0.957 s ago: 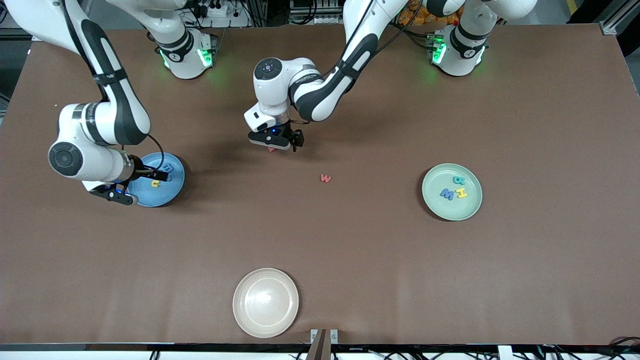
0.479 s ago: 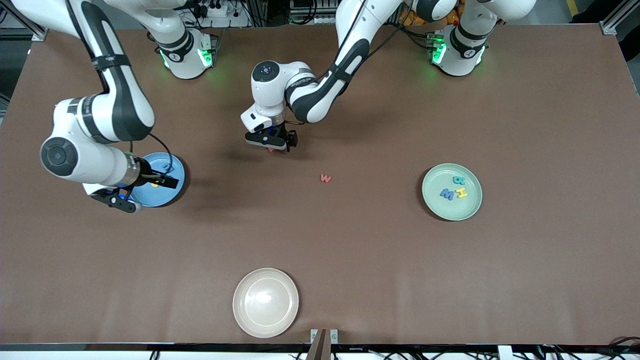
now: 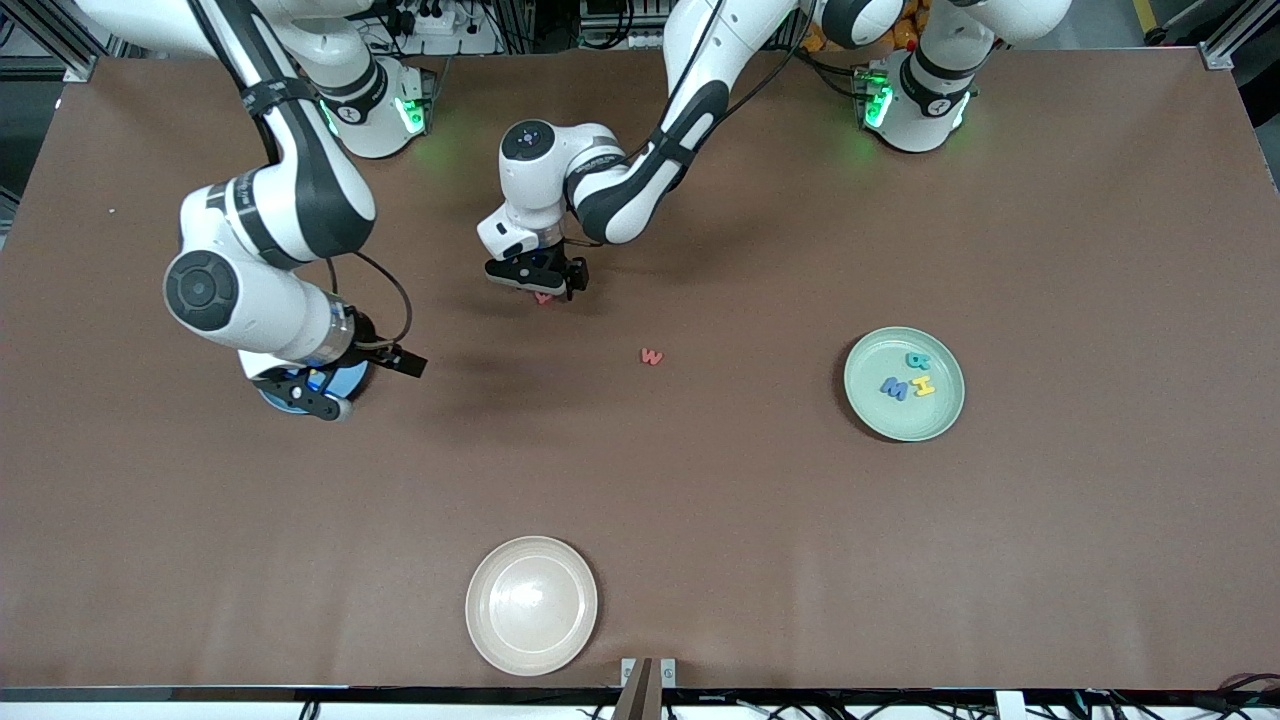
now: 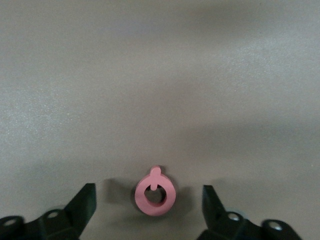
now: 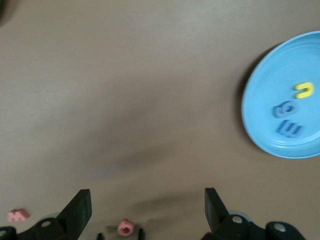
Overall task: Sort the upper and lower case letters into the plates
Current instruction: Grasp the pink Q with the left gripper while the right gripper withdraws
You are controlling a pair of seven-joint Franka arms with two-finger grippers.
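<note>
Lying flat on the bare table (image 3: pixel 700 480), the pink ring-shaped letter (image 4: pixel 154 193) is seen with its little stem pointing away from the left gripper (image 4: pixel 149 206). That gripper is spread wide around it, fingers apart from it on both sides, nothing held. The right gripper (image 5: pixel 146 214) is also spread wide and empty, beside the blue plate (image 5: pixel 265 100).

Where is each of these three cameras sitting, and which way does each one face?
Front view: high across the table, facing both arm bases.
Left wrist view: on the left arm, looking down past its open jaws at the pink ring-shaped letter.
Right wrist view: on the right arm, looking down past its open jaws at the blue plate.
Shared: the pink ring-shaped letter shows in all three; the pink w letter in the front and right wrist views.
</note>
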